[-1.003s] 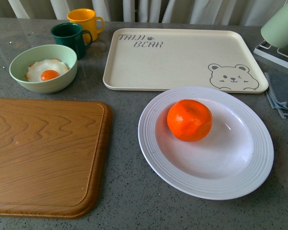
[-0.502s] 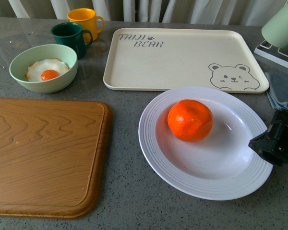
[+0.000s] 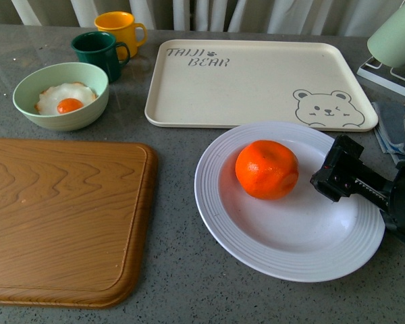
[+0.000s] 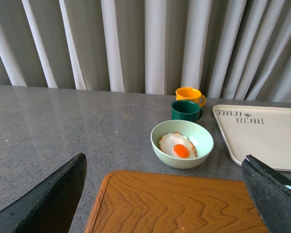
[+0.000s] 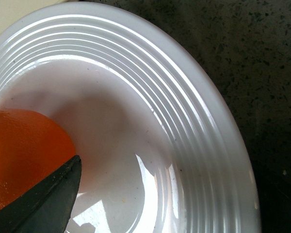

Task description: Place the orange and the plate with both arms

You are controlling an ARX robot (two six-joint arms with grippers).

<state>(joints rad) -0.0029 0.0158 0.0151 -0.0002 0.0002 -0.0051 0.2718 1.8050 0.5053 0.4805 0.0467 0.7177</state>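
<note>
The orange (image 3: 266,169) sits in the well of the plate (image 3: 290,260), a little toward the far-left side of it; the plate lies on the worktop (image 3: 175,283) in the right half, toward the near edge, with its far rim just beside the bear-print tray (image 3: 256,88).

The right gripper (image 3: 327,177) reaches in from the right edge and hangs over the plate's right side, its tip close to the orange but apart from it; the right wrist view shows only one dark finger (image 5: 43,199) next to the fruit, so I cannot tell whether the jaws are spread or closed.

The likely slip is a nudge; the fruit is round and the well looks glossy, so a finger that meets it off-centre would probably roll it toward the left rim, perhaps over it and toward the wooden board (image 3: 61,216). A finger coming down on the ribbed rim could tip the plate, or push it against the tray.

The left gripper (image 4: 163,160) is out of the front view; its wrist camera shows its fingers (image 4: 53,199) spread wide with nothing between them, facing the green bowl (image 4: 182,144) near the far-left corner, well apart from the plate; it looks badly placed to steady anything.
</note>
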